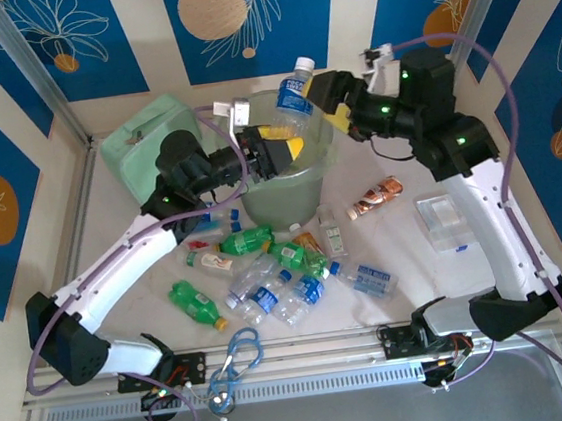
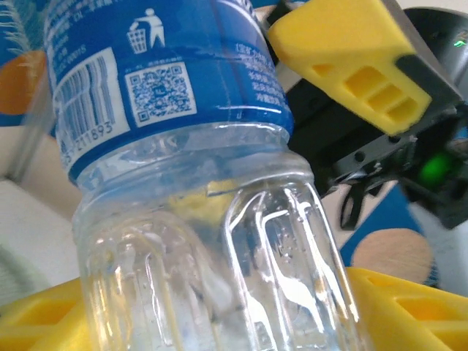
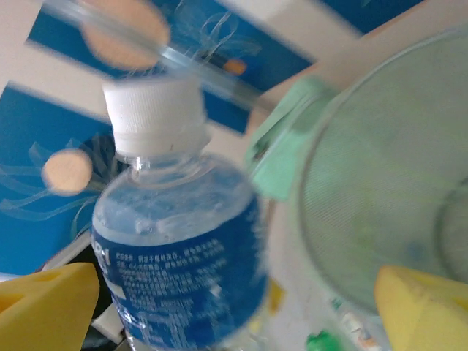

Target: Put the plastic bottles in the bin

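A clear plastic bottle (image 1: pixel 294 92) with a blue label and white cap stands upright over the round pale-green bin (image 1: pixel 282 198). My left gripper (image 1: pixel 276 145) is shut on its lower body; in the left wrist view the ribbed bottle (image 2: pixel 219 219) sits between my yellow fingers (image 2: pixel 409 307). My right gripper (image 1: pixel 336 102) stands open beside the bottle's top. In the right wrist view its fingers (image 3: pixel 44 307) are spread wide around the bottle (image 3: pixel 175 256), with the bin (image 3: pixel 387 183) to the right. Several more bottles (image 1: pixel 267 272), green and clear, lie on the table in front of the bin.
A mint-green zip case (image 1: pixel 147 134) lies left of the bin. A coiled blue cord (image 1: pixel 239 361) is at the near edge. A clear box (image 1: pixel 448 218) and a bottle with a brown-orange wrapper (image 1: pixel 375 196) sit to the right, by the right arm.
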`<state>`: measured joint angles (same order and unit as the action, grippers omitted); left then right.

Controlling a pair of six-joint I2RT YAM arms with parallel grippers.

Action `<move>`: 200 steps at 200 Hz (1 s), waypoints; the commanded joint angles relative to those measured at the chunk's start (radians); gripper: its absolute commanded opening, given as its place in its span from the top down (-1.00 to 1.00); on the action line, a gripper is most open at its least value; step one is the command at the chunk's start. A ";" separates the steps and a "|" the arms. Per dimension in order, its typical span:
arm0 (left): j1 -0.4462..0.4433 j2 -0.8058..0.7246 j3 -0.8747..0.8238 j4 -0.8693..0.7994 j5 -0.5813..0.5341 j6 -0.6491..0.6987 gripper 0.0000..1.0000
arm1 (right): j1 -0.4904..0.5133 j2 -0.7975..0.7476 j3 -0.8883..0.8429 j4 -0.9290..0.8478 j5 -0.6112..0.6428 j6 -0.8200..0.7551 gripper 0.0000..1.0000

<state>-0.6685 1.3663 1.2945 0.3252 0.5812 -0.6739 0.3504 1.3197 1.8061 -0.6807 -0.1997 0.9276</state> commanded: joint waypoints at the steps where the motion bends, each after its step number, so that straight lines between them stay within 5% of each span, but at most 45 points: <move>1: 0.022 -0.034 0.105 -0.230 -0.119 0.171 -0.43 | -0.078 -0.029 0.070 -0.329 0.312 -0.047 -0.92; 48: 0.079 0.122 0.350 -0.611 -0.235 0.290 -0.41 | -0.337 -0.102 -0.168 -0.502 0.293 -0.031 -0.79; 82: 0.088 0.257 0.477 -0.795 -0.310 0.390 -0.39 | -0.356 -0.171 -0.339 -0.512 0.309 -0.027 -0.77; 152: 0.088 0.327 0.509 -0.873 -0.341 0.387 -0.38 | -0.364 -0.168 -0.432 -0.487 0.278 -0.035 -0.76; 200: 0.087 0.305 0.497 -0.884 -0.367 0.397 -0.72 | -0.364 -0.158 -0.445 -0.479 0.270 -0.032 -0.75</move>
<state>-0.5888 1.7088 1.7664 -0.5426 0.2409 -0.2958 -0.0082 1.1557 1.3754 -1.1633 0.0929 0.9043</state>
